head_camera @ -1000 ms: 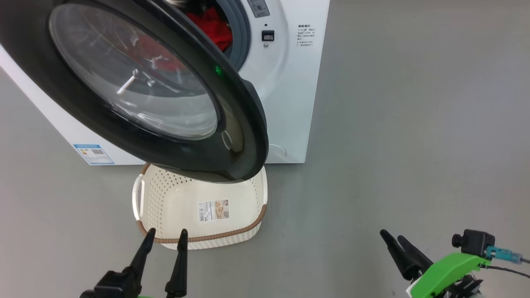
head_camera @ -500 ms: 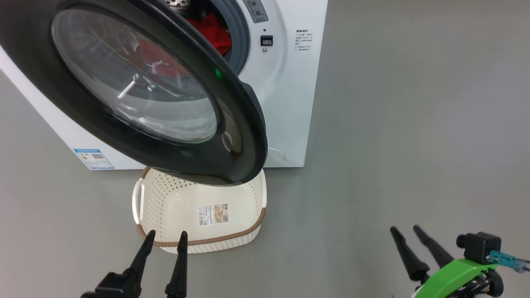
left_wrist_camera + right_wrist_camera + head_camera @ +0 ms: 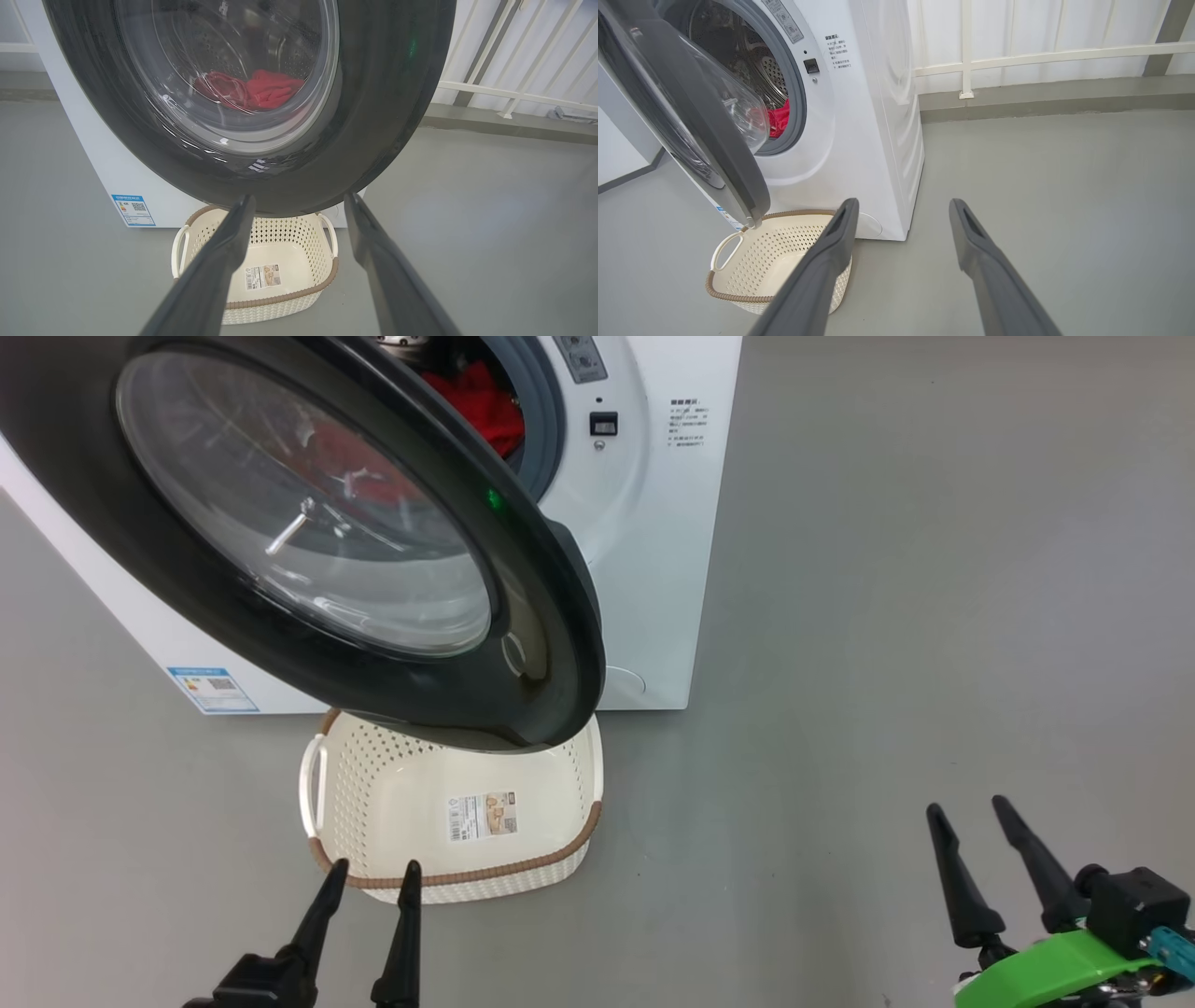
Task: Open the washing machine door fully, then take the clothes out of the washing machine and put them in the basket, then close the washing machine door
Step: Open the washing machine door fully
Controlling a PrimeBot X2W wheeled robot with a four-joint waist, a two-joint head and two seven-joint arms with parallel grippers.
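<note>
Washing machine door point(image 3: 551, 616) stands partly open, overhanging the empty basket point(image 3: 448, 882). Red clothes point(image 3: 481, 406) lie inside the washing machine point(image 3: 653, 569). Left claw point(image 3: 376, 865) and right claw point(image 3: 967, 805) gape, grasping nothing. Nearly every step is yet to do.

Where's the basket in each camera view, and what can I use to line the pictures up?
Head view: basket lower centre-left, on the floor.
Left wrist view: basket bottom centre.
Right wrist view: basket lower left.
Shared landmark: the door, whose lower edge overhangs the basket's far end in all three.
</note>
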